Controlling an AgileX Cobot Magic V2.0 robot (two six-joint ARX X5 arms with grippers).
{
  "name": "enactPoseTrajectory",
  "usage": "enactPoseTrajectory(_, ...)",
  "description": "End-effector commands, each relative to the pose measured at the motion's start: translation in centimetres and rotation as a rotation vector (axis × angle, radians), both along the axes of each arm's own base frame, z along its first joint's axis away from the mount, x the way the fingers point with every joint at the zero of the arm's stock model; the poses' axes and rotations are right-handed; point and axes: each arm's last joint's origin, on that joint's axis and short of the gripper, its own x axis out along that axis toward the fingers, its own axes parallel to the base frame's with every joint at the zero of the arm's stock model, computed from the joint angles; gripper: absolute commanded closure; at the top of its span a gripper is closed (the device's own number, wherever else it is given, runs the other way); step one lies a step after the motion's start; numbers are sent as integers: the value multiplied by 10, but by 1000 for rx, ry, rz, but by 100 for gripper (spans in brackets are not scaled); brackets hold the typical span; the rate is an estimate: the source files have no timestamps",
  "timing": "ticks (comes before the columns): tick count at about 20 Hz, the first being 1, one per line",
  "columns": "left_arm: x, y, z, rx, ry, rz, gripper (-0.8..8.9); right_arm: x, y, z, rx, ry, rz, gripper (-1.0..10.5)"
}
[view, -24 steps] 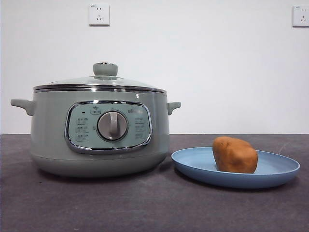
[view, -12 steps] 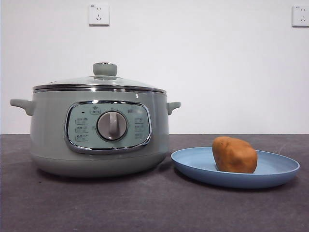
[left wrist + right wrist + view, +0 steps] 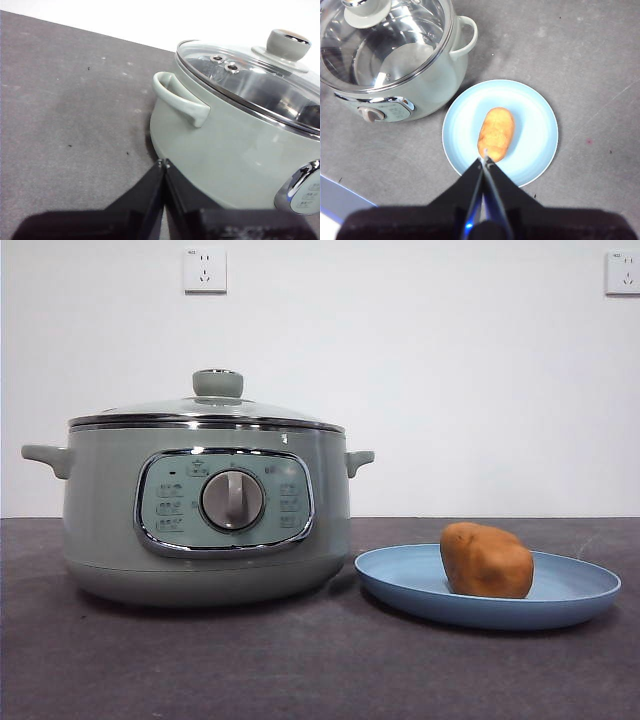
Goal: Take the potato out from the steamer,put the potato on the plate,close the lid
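Orange-brown and lumpy, the potato (image 3: 486, 560) is lying on the light-blue plate (image 3: 400, 580) at the lower right of the front view, and nothing else is sitting on that plate. Just left of it the steamer (image 3: 100, 520) is standing on the grey worktop (image 3: 300, 670), with the glass lid (image 3: 215, 410) sitting closed on its rim. No arm is showing in the front view. Seen from above in the right wrist view, the right end effector (image 3: 485, 159) is hanging over the near end of the potato, jaws pressed together, and the pot's interior is showing empty through the glass. Only the left wrist view is showing the left end effector (image 3: 162, 163), jaws together, low beside the steamer's wall below its side handle (image 3: 180, 100).
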Motion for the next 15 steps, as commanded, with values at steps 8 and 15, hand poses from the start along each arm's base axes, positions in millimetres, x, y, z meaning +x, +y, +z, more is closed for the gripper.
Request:
enactPoseTrajectory(8,1,0,-4,6,9,6,817,-13,-24,10,4,-151,-54,947)
enactPoseTrajectory(15,1,0,-4,6,9,6,817,-28,-61,-81,200,-508,-324,947)
